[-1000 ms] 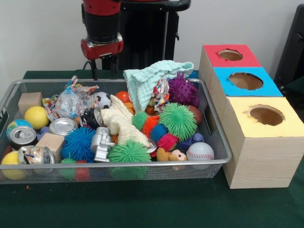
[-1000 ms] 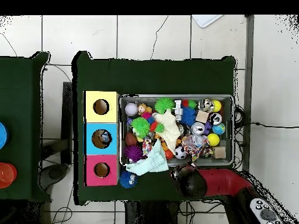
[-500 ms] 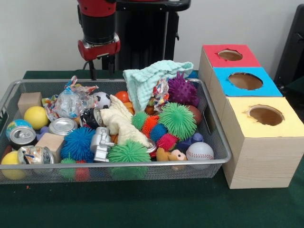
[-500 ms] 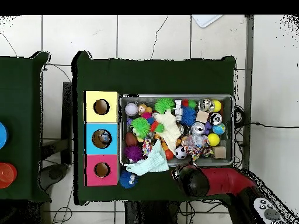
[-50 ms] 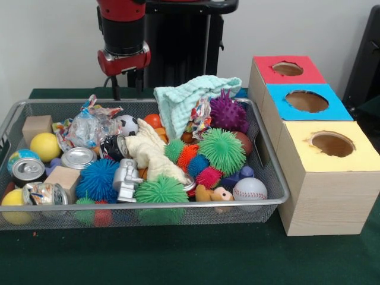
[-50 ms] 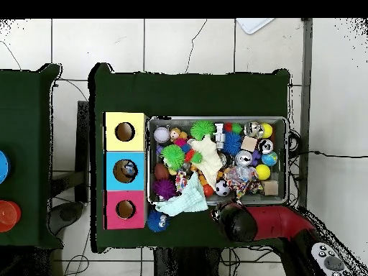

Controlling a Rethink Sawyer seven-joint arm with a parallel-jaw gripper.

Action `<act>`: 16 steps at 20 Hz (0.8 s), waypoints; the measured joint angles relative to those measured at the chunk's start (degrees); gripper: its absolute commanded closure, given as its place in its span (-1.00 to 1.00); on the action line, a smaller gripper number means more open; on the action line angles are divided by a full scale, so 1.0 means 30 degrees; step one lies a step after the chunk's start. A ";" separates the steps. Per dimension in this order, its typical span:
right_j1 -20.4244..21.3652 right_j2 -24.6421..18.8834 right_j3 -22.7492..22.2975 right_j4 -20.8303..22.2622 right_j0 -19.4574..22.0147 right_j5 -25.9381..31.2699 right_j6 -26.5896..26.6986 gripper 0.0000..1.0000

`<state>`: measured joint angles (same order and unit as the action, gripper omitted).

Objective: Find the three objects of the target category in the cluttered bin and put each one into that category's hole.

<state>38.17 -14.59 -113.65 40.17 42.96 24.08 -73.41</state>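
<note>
No text, label, brand or number could be read anywhere in either view: the printed cans [image 5: 28,170] at the lower left of the wire bin [image 5: 279,189] carried coloured markings too blurred to make out, and the three coloured boxes [image 5: 323,178] bore no writing.

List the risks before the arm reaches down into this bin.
1. The light green cloth is draped over the wire bin's far rim and over toys, so it may hide targets or snag the gripper.
2. The baseball and yellow ball may roll when neighbours are nudged.
3. Spiky balls like the green one are packed tight; a grasp could lift two.
</note>
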 measured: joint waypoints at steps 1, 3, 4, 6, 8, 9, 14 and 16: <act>-0.0005 -0.0019 0.0018 0.0039 -0.0006 0.0037 0.0000 -1.00; -0.0007 -0.0124 0.0101 0.0149 -0.0006 0.0309 0.0000 -1.00; -0.0012 -0.0181 0.0138 0.0192 -0.0002 0.0439 0.0000 -1.00; -0.0021 -0.0287 0.0198 0.0262 0.0014 0.0668 0.0000 -1.00; -0.0027 -0.0449 0.0261 0.0344 0.0075 0.0936 0.0000 -1.00; -0.0029 -0.0637 0.0308 0.0427 0.0177 0.1200 0.0000 -1.00; -0.0076 -0.1237 0.0664 0.0623 0.0528 0.1901 0.0000 -1.00; -0.0050 -0.1532 0.0954 0.0627 0.0766 0.2039 0.0000 -1.00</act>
<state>38.02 -19.18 -110.79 42.05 45.26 30.20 -73.41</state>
